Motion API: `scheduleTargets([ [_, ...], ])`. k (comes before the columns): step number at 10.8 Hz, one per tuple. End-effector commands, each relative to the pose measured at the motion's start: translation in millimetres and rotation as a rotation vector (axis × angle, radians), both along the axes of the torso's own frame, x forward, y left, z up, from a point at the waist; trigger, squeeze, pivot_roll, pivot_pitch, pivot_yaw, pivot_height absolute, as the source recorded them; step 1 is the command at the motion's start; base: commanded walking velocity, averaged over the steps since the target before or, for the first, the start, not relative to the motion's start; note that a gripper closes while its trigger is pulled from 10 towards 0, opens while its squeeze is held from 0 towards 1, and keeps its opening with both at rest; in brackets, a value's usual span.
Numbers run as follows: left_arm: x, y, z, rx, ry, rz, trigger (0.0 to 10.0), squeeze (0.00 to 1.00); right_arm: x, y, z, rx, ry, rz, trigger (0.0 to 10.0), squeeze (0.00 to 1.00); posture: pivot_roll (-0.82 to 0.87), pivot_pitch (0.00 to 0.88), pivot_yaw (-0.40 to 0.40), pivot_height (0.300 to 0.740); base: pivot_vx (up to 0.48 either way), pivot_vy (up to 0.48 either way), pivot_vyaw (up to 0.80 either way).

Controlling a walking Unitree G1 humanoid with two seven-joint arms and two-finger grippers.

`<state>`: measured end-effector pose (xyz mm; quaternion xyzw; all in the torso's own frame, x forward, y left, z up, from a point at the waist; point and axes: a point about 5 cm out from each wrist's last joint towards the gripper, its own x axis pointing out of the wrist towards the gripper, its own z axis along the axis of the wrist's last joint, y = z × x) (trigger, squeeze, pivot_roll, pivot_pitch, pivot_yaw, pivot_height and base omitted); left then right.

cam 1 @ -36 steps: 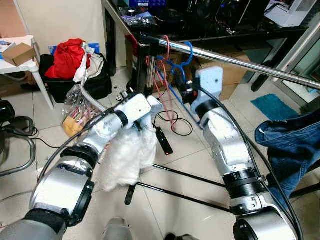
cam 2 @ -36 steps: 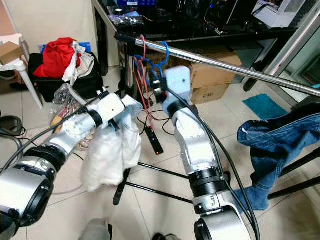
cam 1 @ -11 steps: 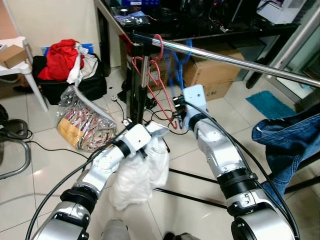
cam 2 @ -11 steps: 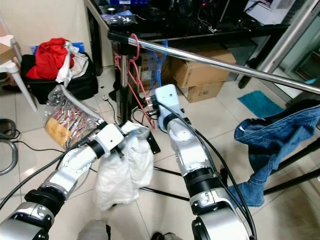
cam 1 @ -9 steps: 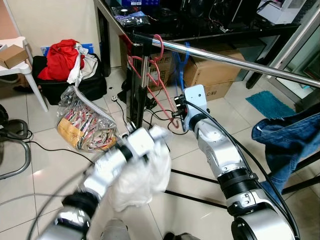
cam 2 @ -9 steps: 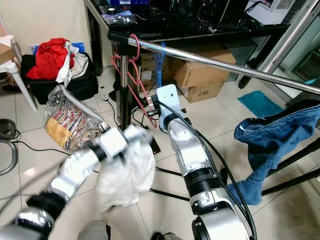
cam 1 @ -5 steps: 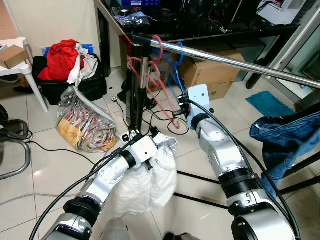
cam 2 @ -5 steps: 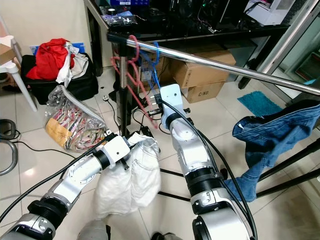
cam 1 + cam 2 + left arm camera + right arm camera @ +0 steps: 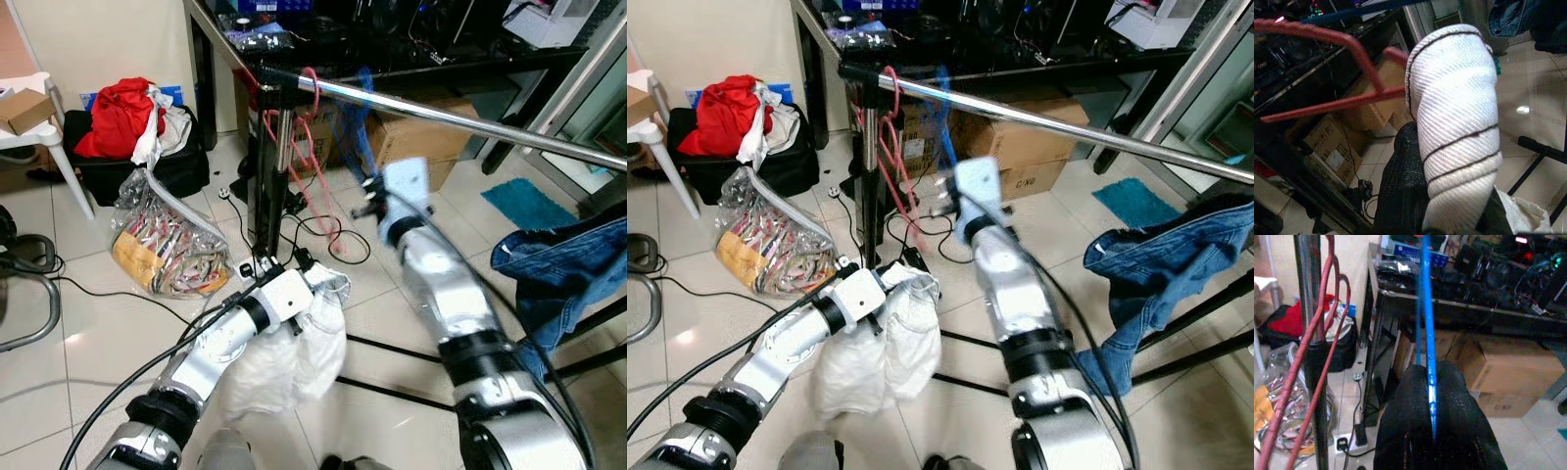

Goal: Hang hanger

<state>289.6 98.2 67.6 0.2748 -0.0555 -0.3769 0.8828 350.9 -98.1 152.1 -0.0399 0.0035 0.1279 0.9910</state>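
Jaws of the right gripper (image 9: 1432,431) pinch the blue hanger (image 9: 1426,333) near the rail (image 9: 470,122), so putting it into the white garment looks next.

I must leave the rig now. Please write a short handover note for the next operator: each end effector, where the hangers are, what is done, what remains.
Right end effector: shut on the blue hanger, held just below the rail.
Left end effector: shut on a white garment, held low over the floor tiles.
Red hanger: hooked on the rail next to the stand's upright post.
Done: the blue hanger seems taken off the rail by the right end effector; blur makes this uncertain.
Left: put the blue hanger into the white garment, then hang it on the rail.
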Motion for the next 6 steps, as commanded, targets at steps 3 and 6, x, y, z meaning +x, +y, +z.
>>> scheduleTargets([
  [3, -8.2, -15.6, 2, -0.014, -0.013, -0.060, 10.0, 0.00, -16.8, -16.0, -11, -0.036, 0.028, 0.007, 0.0, 0.00, 0.31, 0.036, -0.138, 0.740, 0.000, 0.000, 0.00],
  [6, -16.6, -13.6, -2, -0.053, -0.004, -0.035, 10.0, 0.00, -33.1, -37.3, -42, -0.099, 0.096, -0.008, 10.0, 0.00, 0.30, 0.035, -0.138, 0.740, 0.000, 0.000, 0.00],
])
